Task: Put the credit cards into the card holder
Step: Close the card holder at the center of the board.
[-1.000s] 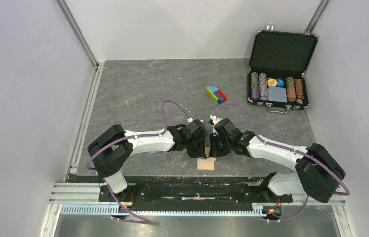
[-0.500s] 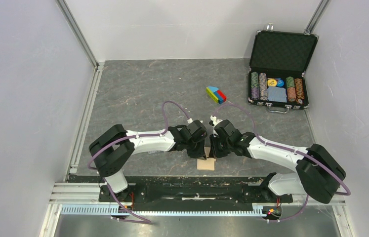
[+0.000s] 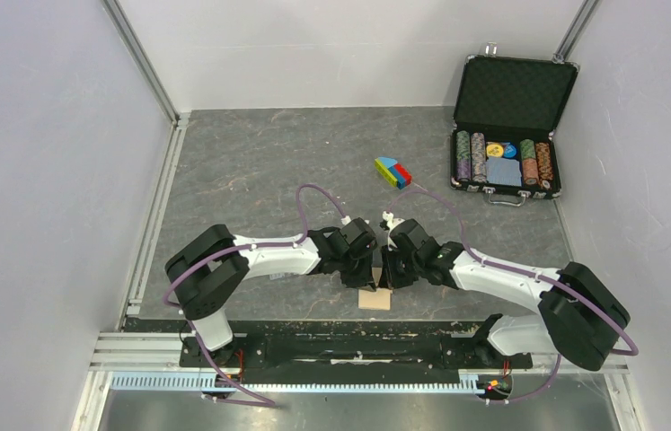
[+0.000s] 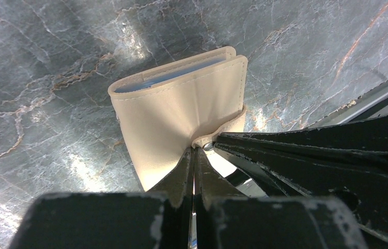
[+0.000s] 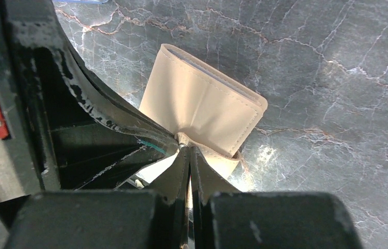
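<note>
Fingers (image 4: 178, 174) of the left end effector (image 4: 194, 151) are covering the lower edge of the card holder (image 4: 181, 109) in the left wrist view. In the top view both wrists are crowding over it, leaving only a tan corner showing at lower centre of the frame. A pale blue edge is peeking out of the fold at the holder's upper side, but whether that is pocket lining or the credit cards cannot be told. The holder is lying folded on the grey marbled tabletop (image 4: 51, 52), just beyond the fingertips. Both end effectors are clenched, their fingers pressed together. The left one's tips are meeting the holder's snap strap (image 4: 223, 132) at mid frame, and the right end effector (image 5: 187, 148) is reaching the same strap from the opposite side. Whether either is actually pinching the strap is hard to make out, since the dark fingers are hiding the contact point.
</note>
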Controlling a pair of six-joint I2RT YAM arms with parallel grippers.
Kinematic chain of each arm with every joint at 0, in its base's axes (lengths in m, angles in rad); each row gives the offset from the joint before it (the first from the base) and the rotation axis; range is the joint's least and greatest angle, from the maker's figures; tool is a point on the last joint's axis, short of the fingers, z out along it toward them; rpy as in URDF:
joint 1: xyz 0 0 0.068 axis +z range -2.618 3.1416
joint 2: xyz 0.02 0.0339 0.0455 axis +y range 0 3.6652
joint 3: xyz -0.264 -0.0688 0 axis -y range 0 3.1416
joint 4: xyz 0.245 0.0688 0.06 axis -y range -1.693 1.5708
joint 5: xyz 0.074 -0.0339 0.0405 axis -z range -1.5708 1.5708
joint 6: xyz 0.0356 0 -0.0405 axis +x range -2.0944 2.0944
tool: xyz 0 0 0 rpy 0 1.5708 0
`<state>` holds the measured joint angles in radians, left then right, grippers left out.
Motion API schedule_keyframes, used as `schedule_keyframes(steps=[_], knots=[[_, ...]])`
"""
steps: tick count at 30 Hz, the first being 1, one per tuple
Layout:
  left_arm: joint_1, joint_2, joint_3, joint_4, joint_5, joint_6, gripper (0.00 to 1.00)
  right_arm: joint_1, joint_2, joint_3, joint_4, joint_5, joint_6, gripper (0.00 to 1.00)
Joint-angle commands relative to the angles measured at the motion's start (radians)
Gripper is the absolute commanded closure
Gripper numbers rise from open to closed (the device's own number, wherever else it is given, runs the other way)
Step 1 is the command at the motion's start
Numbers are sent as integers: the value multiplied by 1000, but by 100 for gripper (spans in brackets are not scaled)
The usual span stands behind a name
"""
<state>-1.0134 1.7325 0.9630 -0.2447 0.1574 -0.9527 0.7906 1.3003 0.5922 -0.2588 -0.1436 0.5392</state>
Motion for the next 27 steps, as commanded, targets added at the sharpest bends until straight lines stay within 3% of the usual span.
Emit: schedule_keyframes(steps=[1,11,27], knots=[[-4,39,14,22,-5,-26,98,11,26,-24,-33,30,8,100],[-4,41,29,22,0,-20,98,16,88,-29,-136,98,15,100],[-5,21,31,51,13,-19,98,17,267,50,-382,335,-41,100]])
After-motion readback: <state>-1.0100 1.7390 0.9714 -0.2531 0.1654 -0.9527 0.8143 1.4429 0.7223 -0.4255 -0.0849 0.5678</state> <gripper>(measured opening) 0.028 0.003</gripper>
